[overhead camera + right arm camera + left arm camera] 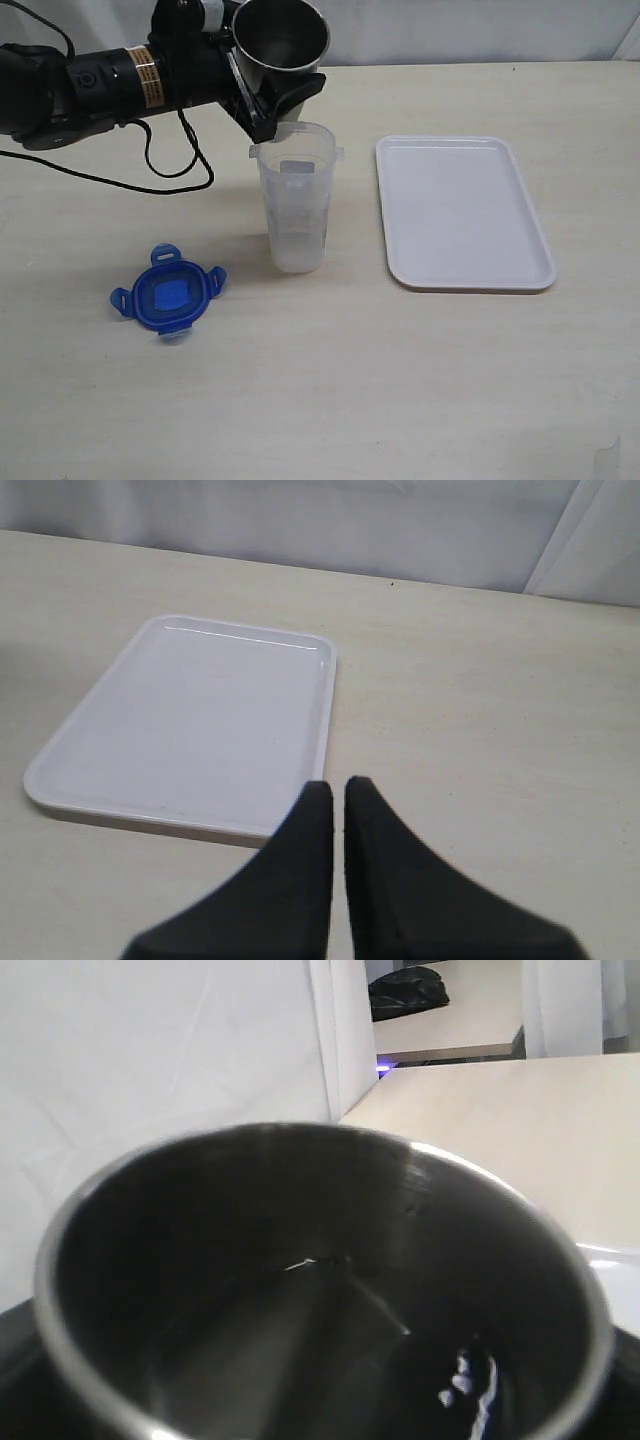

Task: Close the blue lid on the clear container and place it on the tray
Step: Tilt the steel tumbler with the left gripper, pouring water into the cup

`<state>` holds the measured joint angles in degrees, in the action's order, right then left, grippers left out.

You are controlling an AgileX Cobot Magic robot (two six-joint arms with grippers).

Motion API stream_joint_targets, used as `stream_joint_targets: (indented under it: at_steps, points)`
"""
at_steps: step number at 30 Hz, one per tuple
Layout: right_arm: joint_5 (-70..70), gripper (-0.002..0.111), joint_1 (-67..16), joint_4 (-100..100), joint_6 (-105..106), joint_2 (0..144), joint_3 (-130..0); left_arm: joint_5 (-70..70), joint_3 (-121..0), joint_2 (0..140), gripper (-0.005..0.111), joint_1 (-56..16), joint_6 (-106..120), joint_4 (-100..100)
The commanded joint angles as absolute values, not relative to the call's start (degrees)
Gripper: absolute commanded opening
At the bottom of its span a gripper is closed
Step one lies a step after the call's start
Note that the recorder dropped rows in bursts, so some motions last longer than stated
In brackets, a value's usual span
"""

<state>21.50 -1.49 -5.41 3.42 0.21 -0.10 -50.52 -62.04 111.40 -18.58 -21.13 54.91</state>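
Observation:
The clear container [294, 200] stands upright and uncovered near the table's middle. The blue lid [168, 290] lies flat on the table to its front left, apart from it. To the container's right lies the white tray [460, 210], also seen in the right wrist view [190, 720], with nothing on it. My left gripper [272, 98] is shut on a grey steel cup [281, 38], held tilted just above the container's rim. The cup's dark inside [300, 1300] fills the left wrist view. My right gripper [338, 785] is shut and holds nothing, hovering over the table near the tray's corner.
The left arm [100, 80] reaches in from the left edge, and a black cable [170, 165] trails on the table beneath it. A white curtain backs the table's far edge [300, 520].

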Motion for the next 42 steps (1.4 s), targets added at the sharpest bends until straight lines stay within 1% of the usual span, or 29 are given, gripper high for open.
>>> stream_joint_targets:
  at_steps: [1,42]
  points:
    - [21.31,0.004,-1.35,-5.04,3.18,0.00,0.00,-55.68,-63.08,109.95,0.000,-18.69,-16.74,55.88]
    - [21.31,0.004,-1.35,-5.04,3.18,0.00,0.00,-57.71,-63.08,109.95,0.000,-18.69,-0.36,54.40]
